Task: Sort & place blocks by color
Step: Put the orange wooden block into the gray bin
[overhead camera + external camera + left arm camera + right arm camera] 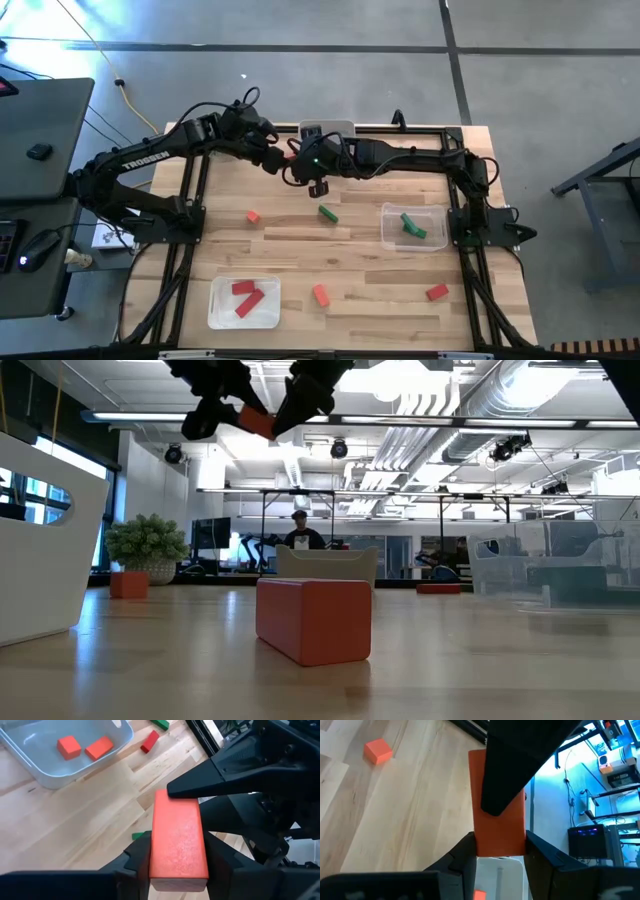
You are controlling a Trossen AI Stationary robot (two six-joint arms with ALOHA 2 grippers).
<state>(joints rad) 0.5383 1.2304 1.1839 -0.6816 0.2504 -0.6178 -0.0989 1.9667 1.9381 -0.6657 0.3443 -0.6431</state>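
Observation:
An orange-coral block hangs in the air over the table's far middle, between my two grippers. My left gripper comes at it from the left and my right gripper from the right; both are shut on it. The low view shows the block high above the table. Loose on the wood lie a red block, a green block, an orange block and another red block. My left gripper pinches one end of the long block between its two fingers, which lie across it. The block is lifted clear of the table, and its other end reaches into the right gripper. My right gripper pinches the block's opposite end between its two fingers, across its length. One of the left gripper's fingers covers the block's far part. The block hangs clear of the table.
A white tray near the table's near left holds red blocks. A clear tray on the right holds green blocks. In the low view a plant ball and a person show beyond the table.

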